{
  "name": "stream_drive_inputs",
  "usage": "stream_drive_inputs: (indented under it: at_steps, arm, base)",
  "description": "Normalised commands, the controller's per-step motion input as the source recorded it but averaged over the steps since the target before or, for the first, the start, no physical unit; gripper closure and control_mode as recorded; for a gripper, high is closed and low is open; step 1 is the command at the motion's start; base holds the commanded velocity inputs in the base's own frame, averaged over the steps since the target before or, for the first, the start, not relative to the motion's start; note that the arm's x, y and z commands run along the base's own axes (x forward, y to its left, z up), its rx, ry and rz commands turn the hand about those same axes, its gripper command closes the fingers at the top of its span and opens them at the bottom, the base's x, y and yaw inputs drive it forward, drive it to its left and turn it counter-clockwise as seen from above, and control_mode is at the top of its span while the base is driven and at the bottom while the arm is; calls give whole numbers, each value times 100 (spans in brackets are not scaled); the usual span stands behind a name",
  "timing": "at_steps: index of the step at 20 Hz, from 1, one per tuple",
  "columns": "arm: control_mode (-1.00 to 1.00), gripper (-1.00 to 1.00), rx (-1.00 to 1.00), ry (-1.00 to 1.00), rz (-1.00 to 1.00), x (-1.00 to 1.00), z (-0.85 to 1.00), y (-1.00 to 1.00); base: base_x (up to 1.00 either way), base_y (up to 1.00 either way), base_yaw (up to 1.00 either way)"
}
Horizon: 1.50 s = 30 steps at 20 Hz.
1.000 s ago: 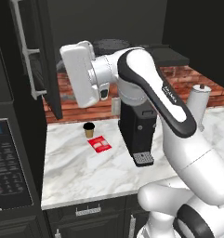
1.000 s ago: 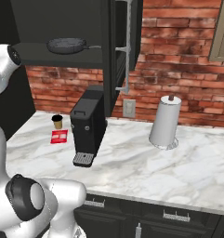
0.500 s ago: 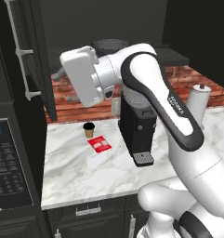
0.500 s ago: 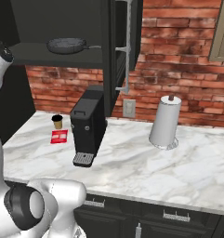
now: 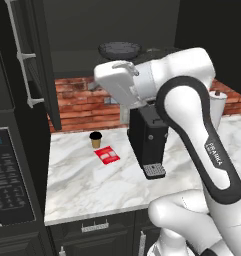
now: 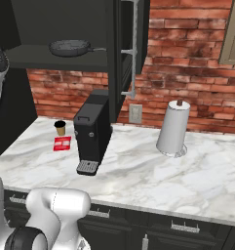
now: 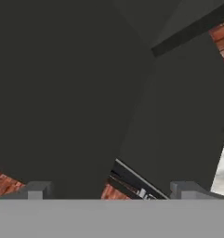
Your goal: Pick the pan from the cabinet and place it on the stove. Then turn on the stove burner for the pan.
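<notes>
1. Right now the pan (image 6: 69, 47) lies flat on the shelf inside the open cabinet (image 6: 60, 62), above the coffee machine (image 6: 92, 132), with its thin handle pointing toward the cabinet's open door (image 6: 130, 44).
2. Seen from the left base view, the same pan (image 5: 120, 50) sits on the shelf just above the robot's white wrist, which hangs in front of the coffee machine (image 5: 148, 140).
3. By the hand view, the gripper (image 7: 111, 189) has its two finger tips standing wide apart with nothing between them, so it is open and empty, facing dark cabinet panels.
4. Judging by its look, the pan is rigid metal, fairly heavy for its size and smooth, so it could tip or slip if pinched at the far end of the handle.
5. A hold on the handle close to the bowl, or on the rim, seems safest to me.
6. Only the right base view makes the handle clear, along with the paper towel roll (image 6: 173, 128) well to the right of the coffee machine.
7. Meanwhile the left base view gives the small cup (image 5: 95, 139) and red packet (image 5: 107, 155) just left of the coffee machine, and the microwave (image 5: 9, 180) further left.
</notes>
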Motion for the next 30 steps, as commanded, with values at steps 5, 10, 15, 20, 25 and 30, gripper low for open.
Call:
stream_drive_inputs:
  at_steps: [5,10,15,20,25,30]
  arm:
    - [-100,-100,-2,-10,-45,9,-2,-59]
    - [-100,-100,-1,-1,-51,8,0,-63]
    - [-100,-100,0,1,-54,14,2,-64]
    - [-100,-100,0,7,-52,31,19,-61]
    - [-100,-100,0,6,-45,39,34,-57]
    - [-100,-100,0,9,-40,49,24,-53]
  base:
    - [0,0,0]
    - [0,0,0]
    - [0,0,0]
    - [0,0,0]
    - [0,0,0]
    - [0,0,0]
